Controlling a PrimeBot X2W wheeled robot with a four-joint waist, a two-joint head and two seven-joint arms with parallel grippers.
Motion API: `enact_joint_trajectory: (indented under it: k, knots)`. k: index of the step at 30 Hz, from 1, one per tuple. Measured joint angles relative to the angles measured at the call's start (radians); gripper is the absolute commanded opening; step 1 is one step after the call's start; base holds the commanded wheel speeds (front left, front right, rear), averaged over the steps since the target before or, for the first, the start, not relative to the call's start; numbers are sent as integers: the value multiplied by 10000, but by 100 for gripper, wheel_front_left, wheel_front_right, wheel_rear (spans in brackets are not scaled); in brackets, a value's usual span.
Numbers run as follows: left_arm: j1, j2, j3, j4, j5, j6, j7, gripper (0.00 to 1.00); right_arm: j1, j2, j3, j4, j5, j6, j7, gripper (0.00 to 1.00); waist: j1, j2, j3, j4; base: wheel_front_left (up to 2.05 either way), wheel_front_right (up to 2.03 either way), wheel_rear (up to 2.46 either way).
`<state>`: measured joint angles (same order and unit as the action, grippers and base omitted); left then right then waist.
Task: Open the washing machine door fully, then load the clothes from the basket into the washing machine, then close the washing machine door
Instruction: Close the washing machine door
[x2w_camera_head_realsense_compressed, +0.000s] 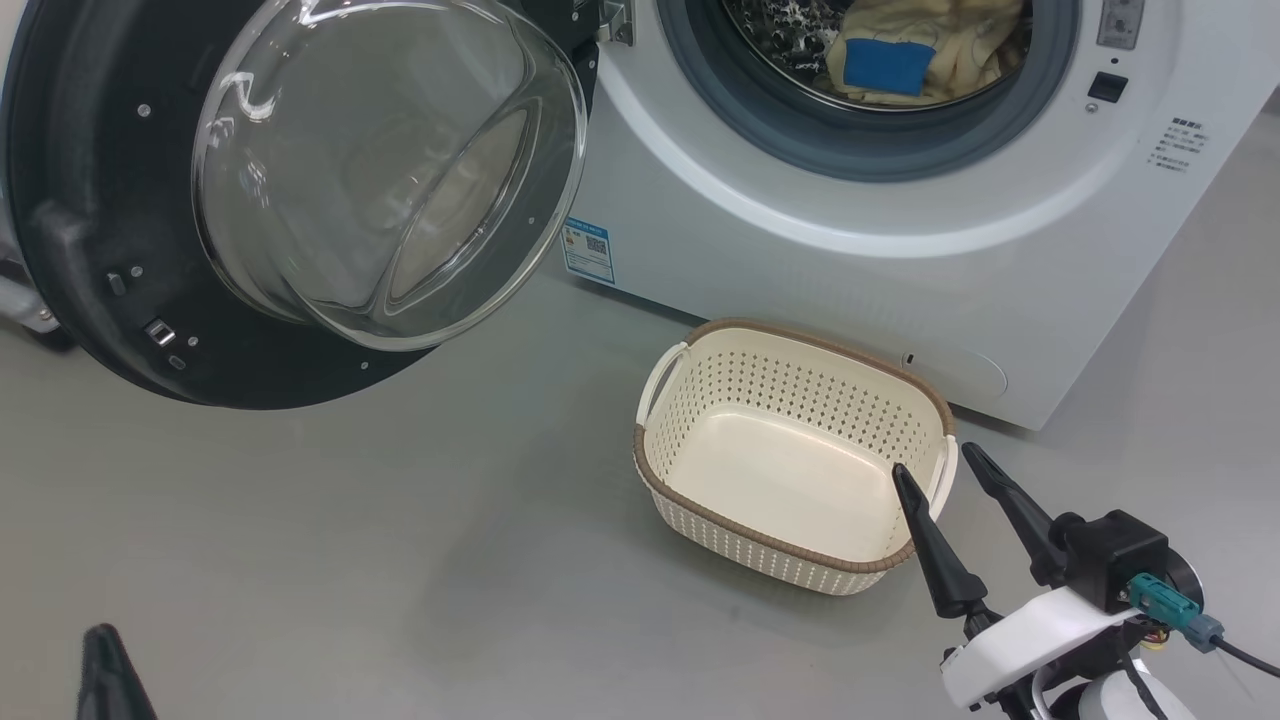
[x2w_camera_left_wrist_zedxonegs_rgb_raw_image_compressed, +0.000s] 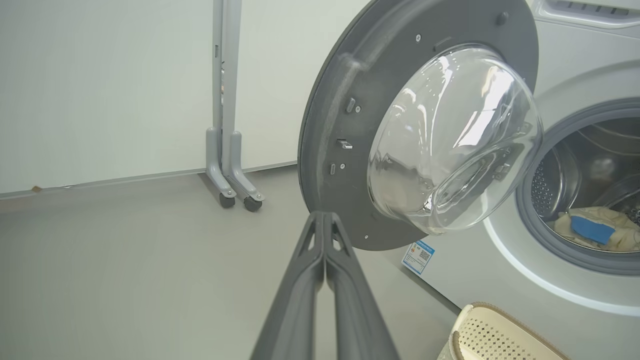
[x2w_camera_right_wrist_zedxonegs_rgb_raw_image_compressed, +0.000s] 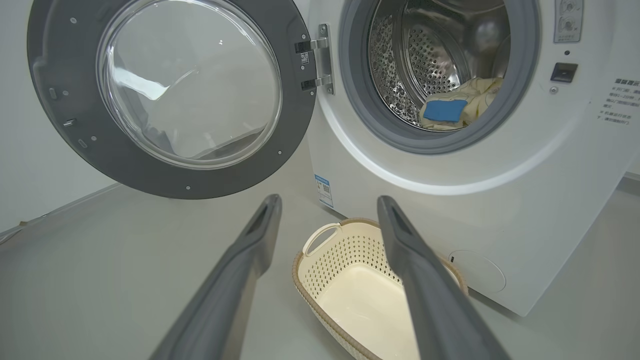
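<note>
Down at the far left, my left fingers (x2w_camera_left_wrist_zedxonegs_rgb_raw_image_compressed: 300, 280) are pressed flat together with nothing between them, aimed low toward the bottom edge of the washing machine door (x2w_camera_head_realsense_compressed: 390, 170). That door hangs just beyond their tips and a little to the right, swung wide out on its hinge (x2w_camera_right_wrist_zedxonegs_rgb_raw_image_compressed: 320, 60). Its inner face is turned toward me and the glass bowl bulges out my way. It is round, so it has no long axis to speak of; the hinge edge is on its right, against the washing machine (x2w_camera_head_realsense_compressed: 850, 270).

Further right, well ahead of both sets of fingers, the clothes (x2w_camera_head_realsense_compressed: 940, 50) lie in the drum, pale yellow with the blue piece (x2w_camera_head_realsense_compressed: 888, 62) on top. The basket (x2w_camera_head_realsense_compressed: 790, 385) sits on the floor (x2w_camera_head_realsense_compressed: 350, 520) just in front of the machine, mouth up and bare inside. Its long axis runs from its far-left handle to the handle by my right fingertips, roughly along the machine's front.

My right fingers (x2w_camera_head_realsense_compressed: 930, 545) are spread apart and empty. Their tips straddle that near handle, and I cannot tell whether they touch it.

By my reading, opening and loading are done, and only closing the door is left.
</note>
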<state>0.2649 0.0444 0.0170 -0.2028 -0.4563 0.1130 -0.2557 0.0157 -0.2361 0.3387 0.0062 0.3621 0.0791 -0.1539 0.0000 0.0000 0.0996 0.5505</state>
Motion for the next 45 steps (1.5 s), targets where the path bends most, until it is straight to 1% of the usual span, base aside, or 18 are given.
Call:
enact_joint_trajectory:
  k: [5,8,12,15,17,21,26,27,28,29,33,37,39,43,45]
  knots:
    - [-823,-19,640,-234,-794,-255,-2,0,2,-4,-71,-8,63,-8,0,100,0,0,52,-20,0,0,0]
    - [-1428,-73,1162,-240,-1356,-579,-4,0,3,-4,-81,-50,65,-23,2,100,0,0,100,-36,0,0,0]
    - [-2291,-6,1572,-157,-2353,-807,17,0,4,-10,-134,-113,79,-94,2,100,0,0,197,-69,0,0,0]
    - [-3111,151,1985,-29,-3204,-853,364,0,7,-21,-209,-173,90,-111,2,100,0,0,269,-93,0,0,0]
    - [-3725,278,2303,150,-3800,-853,662,0,12,-29,-268,-215,94,-186,2,100,0,0,313,-109,0,0,0]
    - [-4827,621,2859,901,-4951,-800,1517,0,44,-58,-380,-295,159,-286,2,100,1,0,380,-140,0,0,0]
    - [-5868,1035,4052,1929,-6268,-353,2245,0,53,-94,-345,-418,167,-282,94,100,0,0,486,-272,0,0,0]
    - [-5868,1035,4052,1929,-6268,-353,2245,0,53,-94,-345,-418,167,-282,94,100,0,0,486,-272,0,0,0]
    - [-6179,1198,4435,2326,-6709,-263,2506,0,51,-109,-320,-485,167,-280,117,100,1,0,542,-369,0,0,0]
    - [-6179,1198,4435,2326,-6709,-263,2506,0,51,-109,-320,-485,167,-280,117,100,1,0,542,-369,0,0,0]
    - [-6727,1494,5160,2918,-7547,-125,2932,0,41,-203,-307,-631,167,-274,228,100,1,0,686,-602,0,0,0]
    - [-7043,1774,5670,3398,-7984,-35,3187,0,35,-303,-318,-732,165,-272,307,100,1,0,861,-852,0,0,0]
    - [-7178,1923,5883,3582,-8115,0,3363,0,34,-384,-337,-798,165,-272,364,100,1,0,957,-977,0,0,0]
    - [-7578,2140,6427,3814,-8391,29,3358,0,23,-527,-376,-928,165,-267,389,100,1,0,1162,-1212,0,0,0]
    - [-7789,2316,6512,3900,-8550,31,3455,0,21,-579,-418,-1007,165,-267,458,100,1,0,1278,-1307,0,0,0]
